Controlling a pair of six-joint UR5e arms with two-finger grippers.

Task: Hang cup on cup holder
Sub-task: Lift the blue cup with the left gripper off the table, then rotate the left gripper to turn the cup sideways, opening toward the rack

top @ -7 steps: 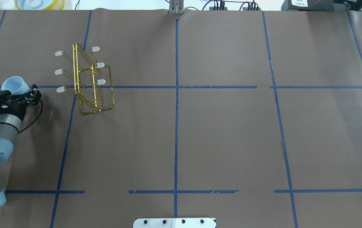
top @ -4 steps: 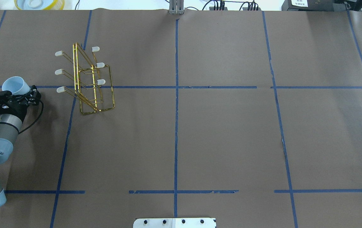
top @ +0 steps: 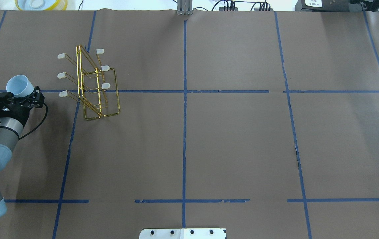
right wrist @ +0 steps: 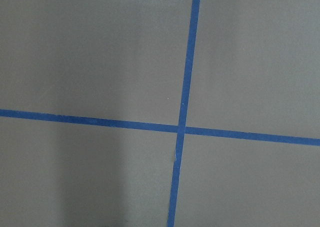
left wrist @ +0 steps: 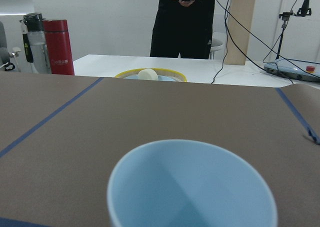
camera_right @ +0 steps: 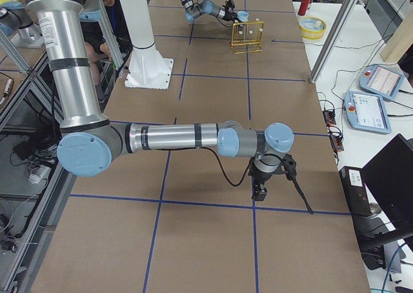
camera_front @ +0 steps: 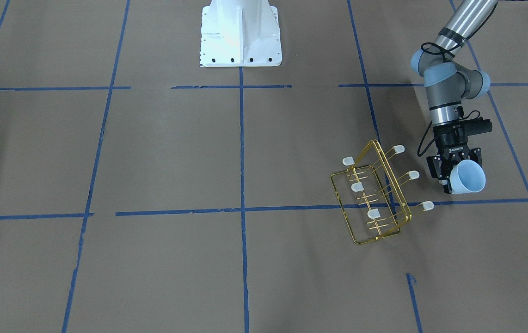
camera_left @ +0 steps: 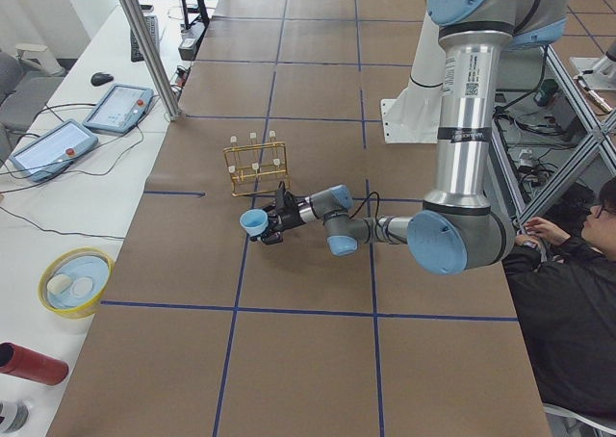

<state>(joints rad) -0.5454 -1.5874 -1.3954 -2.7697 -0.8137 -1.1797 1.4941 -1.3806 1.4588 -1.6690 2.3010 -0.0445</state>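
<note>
My left gripper is shut on the pale blue cup and holds it tilted above the table, rim pointing away from the wrist. The cup also shows in the front view and fills the bottom of the left wrist view. The gold wire cup holder stands on the table to the cup's right, with its white-capped prongs reaching toward the cup. No prong touches the cup. My right gripper shows mainly in the right side view, well above the table; it is open.
A yellow bowl and a red bottle stand past the table's far left edge. A person stands behind them. The white robot base is at the near middle. Blue tape lines cross the brown table.
My left gripper has moved the cup a little farther from the robot and slightly right, toward the cup holder. The cup holder has not moved.
</note>
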